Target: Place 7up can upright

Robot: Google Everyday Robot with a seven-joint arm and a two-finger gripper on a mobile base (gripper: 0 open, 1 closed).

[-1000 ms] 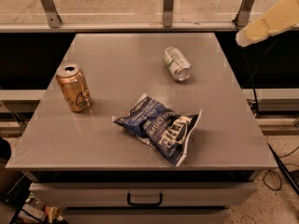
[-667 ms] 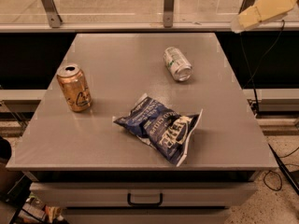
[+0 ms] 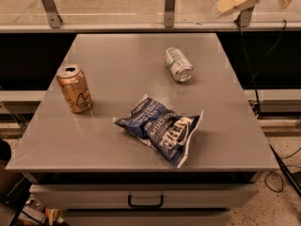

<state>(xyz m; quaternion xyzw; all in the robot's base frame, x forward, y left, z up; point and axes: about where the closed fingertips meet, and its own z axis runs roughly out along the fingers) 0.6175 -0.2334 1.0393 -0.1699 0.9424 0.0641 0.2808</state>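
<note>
Three things sat on the grey table (image 3: 61,145). Nearest me lay a crumpled blue chip bag (image 3: 162,131), flat near the front edge. Further back on the left stood an orange-gold can (image 3: 74,88), upright. Beyond the bag, toward the far right, the 7up can (image 3: 178,64) lay on its side, well apart from both. The gripper (image 3: 237,0) hung high past the table's far right corner, touching nothing, fully open.

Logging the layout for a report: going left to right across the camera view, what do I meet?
Orange-gold can → 7up can, lying on its side → gripper, top right. The chip bag overlaps the 7up can's span, so it is left out.
</note>
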